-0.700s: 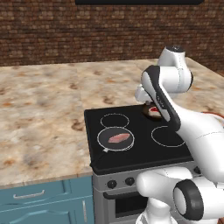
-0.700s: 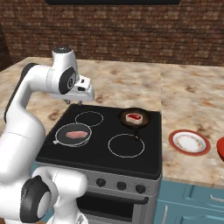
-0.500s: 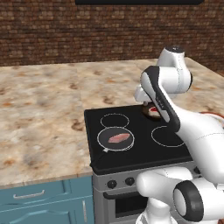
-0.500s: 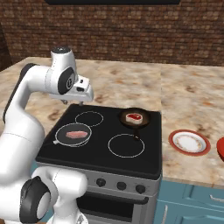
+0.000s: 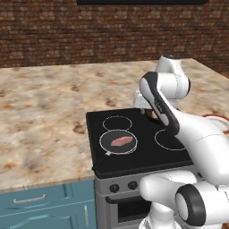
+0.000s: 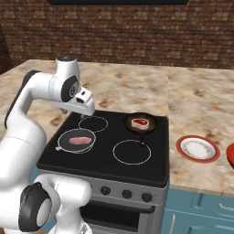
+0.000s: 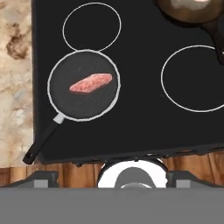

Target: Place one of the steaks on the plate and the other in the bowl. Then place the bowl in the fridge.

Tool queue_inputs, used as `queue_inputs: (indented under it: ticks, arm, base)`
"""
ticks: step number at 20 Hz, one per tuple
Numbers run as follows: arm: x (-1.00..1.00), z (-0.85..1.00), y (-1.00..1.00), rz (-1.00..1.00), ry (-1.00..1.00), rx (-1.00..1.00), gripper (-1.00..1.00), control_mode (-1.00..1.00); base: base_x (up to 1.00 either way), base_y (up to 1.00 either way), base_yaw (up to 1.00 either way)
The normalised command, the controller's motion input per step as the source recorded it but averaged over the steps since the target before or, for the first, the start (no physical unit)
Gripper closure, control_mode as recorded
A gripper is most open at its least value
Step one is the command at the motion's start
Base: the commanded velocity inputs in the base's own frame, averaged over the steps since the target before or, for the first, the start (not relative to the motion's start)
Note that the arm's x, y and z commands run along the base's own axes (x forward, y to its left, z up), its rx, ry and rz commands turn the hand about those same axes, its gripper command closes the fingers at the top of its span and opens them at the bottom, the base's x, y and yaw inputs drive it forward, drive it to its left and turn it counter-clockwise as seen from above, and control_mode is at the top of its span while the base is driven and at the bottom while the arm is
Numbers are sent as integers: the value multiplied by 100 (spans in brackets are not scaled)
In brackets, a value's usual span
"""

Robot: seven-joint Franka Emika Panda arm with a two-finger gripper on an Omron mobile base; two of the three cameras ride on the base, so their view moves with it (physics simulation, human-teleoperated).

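A: What's the biggest thing here?

B: The speckled stone counter (image 6: 201,105), running to a brick wall (image 6: 137,32). Set into it is a black stove (image 6: 151,160) with ringed burners, and blue cabinet fronts (image 5: 44,205) below.

A: And the pans?

B: A grey-rimmed pan (image 7: 61,103) sits on the stove's front left burner; in the hand view its dark handle runs to the stove's front corner. A darker skillet (image 6: 151,127) is on the back right burner. In the left base view the arm covers most of that skillet, and the hand view cuts it off at the top edge.

A: The steaks?

B: One steak (image 6: 80,140) lies flat in the grey-rimmed pan. The second steak (image 6: 139,122) lies in the skillet.

A: The dishes?

B: The plate (image 6: 198,148) rests on the counter right of the stove, nothing on it. At the frame's right edge there's a red sliver, probably the bowl (image 6: 231,155), but too little shows to be sure.

A: And the tool?

B: The tool (image 6: 84,112) hangs high above the front part of the stove, by the grey-rimmed pan, holding nothing. Its fingers are too small to make out; I take them as spread wide.
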Motion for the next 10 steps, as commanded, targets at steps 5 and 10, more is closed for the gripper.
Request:
queue_inputs:
  ticks: [5, 10]
  arm:
    - [0, -34, 4, -14, 4, 2, -100, -100]
    - [0, -48, 13, -16, 0, 0, -100, -100]
  base:
    - [0, 0, 0]
    - [0, 0, 0]
